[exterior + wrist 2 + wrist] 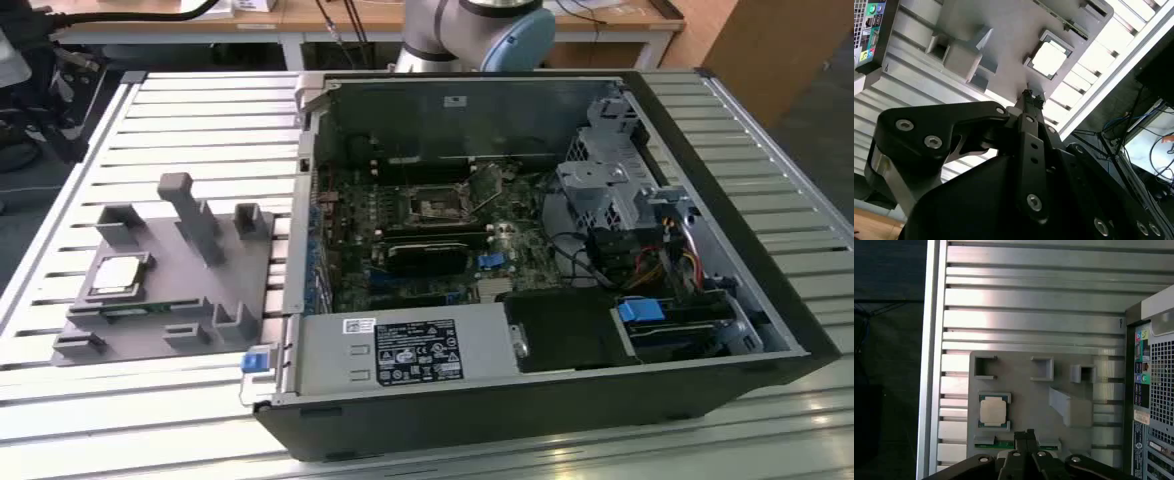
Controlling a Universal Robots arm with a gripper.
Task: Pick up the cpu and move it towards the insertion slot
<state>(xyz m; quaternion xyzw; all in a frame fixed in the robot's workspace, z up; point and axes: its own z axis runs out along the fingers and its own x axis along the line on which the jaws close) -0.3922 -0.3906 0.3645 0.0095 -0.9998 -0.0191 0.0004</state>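
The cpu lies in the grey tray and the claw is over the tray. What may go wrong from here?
1. The claw looks shut and hangs beside the cpu, nearer the green memory strip; descending like this, it may hit the strip or the tray.
2. The tray's raised edges surround the cpu, so a skewed grasp may jam it.
3. The insertion slot lies deep inside the computer case, among cables; the arm may strike a wall.
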